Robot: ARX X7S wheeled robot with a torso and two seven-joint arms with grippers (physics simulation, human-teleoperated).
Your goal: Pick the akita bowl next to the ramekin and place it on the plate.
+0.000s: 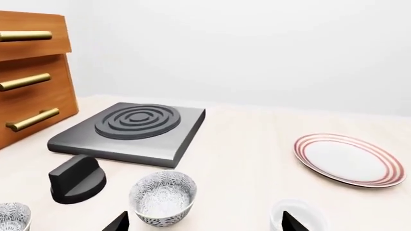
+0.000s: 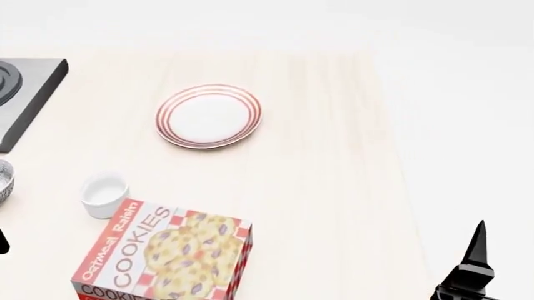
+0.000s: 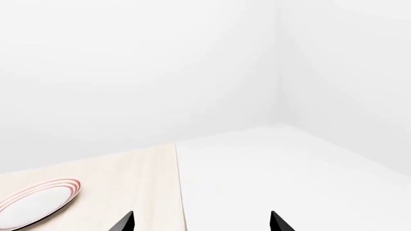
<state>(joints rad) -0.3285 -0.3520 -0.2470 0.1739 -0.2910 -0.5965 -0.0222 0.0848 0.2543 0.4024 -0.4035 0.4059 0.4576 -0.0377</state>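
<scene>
An akita bowl (image 1: pixel 162 197) with a grey-and-white speckle pattern stands upright on the pale wood counter, with the plain white ramekin (image 1: pixel 307 212) a short way beside it. A second patterned bowl (image 1: pixel 11 216) sits further off, on the far side from the ramekin. The red-ringed plate (image 1: pixel 350 159) lies empty beyond the ramekin. My left gripper (image 1: pixel 205 224) is open just short of the bowl and ramekin, holding nothing; one fingertip (image 1: pixel 292 222) overlaps the ramekin. In the head view only a bowl rim (image 2: pixel 4 181) shows. My right gripper (image 3: pixel 202 224) is open and empty at the counter's right edge.
A dark stove burner (image 1: pixel 132 127) and a black knob (image 1: pixel 77 178) lie behind the bowls, next to a wooden drawer cabinet (image 1: pixel 32 77). A cookies box (image 2: pixel 167 256) stands near the ramekin (image 2: pixel 104 194), on the near side. The plate (image 2: pixel 209 115) sits mid-counter. White surface lies to the right.
</scene>
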